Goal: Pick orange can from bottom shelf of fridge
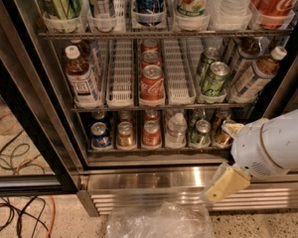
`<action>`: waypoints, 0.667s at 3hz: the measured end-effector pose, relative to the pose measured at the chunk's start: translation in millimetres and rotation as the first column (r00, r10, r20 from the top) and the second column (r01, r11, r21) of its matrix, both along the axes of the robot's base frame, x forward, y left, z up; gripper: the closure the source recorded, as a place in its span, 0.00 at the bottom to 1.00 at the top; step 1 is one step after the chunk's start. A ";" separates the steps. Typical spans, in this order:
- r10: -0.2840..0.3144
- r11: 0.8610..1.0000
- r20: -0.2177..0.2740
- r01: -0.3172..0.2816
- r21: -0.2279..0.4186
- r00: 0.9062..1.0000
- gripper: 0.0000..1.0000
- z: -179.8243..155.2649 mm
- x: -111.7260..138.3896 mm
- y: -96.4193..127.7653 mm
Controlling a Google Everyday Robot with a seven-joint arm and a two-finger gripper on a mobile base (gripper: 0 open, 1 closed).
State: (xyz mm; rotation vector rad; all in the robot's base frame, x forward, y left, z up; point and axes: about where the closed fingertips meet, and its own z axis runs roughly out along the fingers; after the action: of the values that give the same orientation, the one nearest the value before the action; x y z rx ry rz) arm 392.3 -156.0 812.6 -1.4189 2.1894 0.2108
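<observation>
The fridge (pixel 44 108) stands open in front of me. Its bottom shelf (pixel 154 150) holds a row of drinks. From the left these are a blue can (pixel 100 135), the orange can (pixel 125 134) with an orange-brown body and silver lid, a red can (pixel 151 133), a clear bottle (pixel 176 130) and a green can (pixel 200 133). A second brownish can (pixel 219 137) stands at the right end, partly hidden. My gripper (pixel 232 157), white with a tan pad, hangs in front of the shelf's right end and the steel base. It is well to the right of the orange can and holds nothing.
The middle shelf (pixel 154 105) holds bottles, red cola cans (pixel 152 83) and green cans (pixel 213 78). The steel base with its grille (pixel 154 197) is below. A crumpled clear plastic bag (pixel 159 222) lies on the floor, and cables (pixel 15 212) lie at the left behind the glass door (pixel 20 133).
</observation>
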 end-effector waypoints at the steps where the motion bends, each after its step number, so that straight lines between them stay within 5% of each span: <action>1: -0.177 0.948 -0.063 0.188 0.255 0.982 0.00 2.0 20.5 19.3; 2: -0.230 0.906 -0.098 0.249 0.343 0.968 0.00 14.7 26.4 31.0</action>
State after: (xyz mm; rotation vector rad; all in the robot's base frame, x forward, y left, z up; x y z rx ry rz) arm 418.7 -125.0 827.3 -0.9480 2.2079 0.5307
